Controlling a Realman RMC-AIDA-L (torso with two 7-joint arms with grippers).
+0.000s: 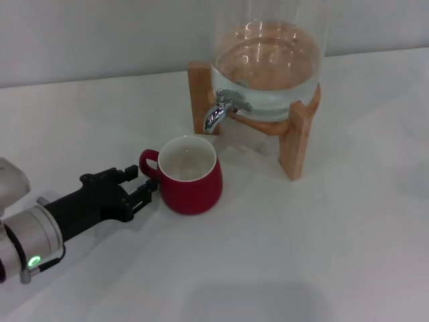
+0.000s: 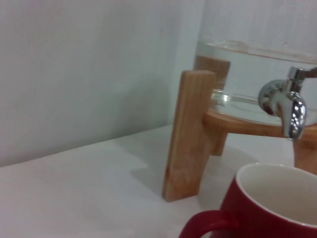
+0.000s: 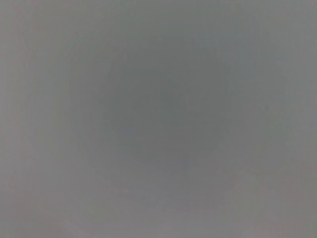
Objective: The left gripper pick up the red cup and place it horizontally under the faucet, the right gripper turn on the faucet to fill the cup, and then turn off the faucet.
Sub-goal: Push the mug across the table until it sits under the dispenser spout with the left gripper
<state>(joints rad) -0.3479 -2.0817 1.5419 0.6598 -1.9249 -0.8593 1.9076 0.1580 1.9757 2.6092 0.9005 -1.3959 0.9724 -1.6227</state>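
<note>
- Near the middle of the bench (image 1: 322, 255), one red cup (image 1: 190, 176) stands upright, mouth up and empty, its handle turned toward the robot's left.
- The cup sits just in front of the faucet (image 1: 221, 111) and a little to its left, not yet under the spout; in the left wrist view the spout hangs above and beyond the cup's far rim.
- The left hand (image 1: 137, 188) lies low on the bench at the handle side, its fingers apart, tips close to the handle and clamped on nothing.
- Step in hand, by my judgement: closing on the cup for the pick-up.
- To do it well: bring the fingers either side of the handle or wall before closing, keep the cup level, and avoid pushing it toward the stand (image 1: 300, 137).
- Placement then needs the cup mouth centred below the spout, clear of the stand's legs.
- The right hand appears in no view; its wrist camera shows only flat grey.
- Count: one cup, one faucet, one glass jar (image 1: 268, 60) holding water, one wooden stand, one hand visible.
</note>
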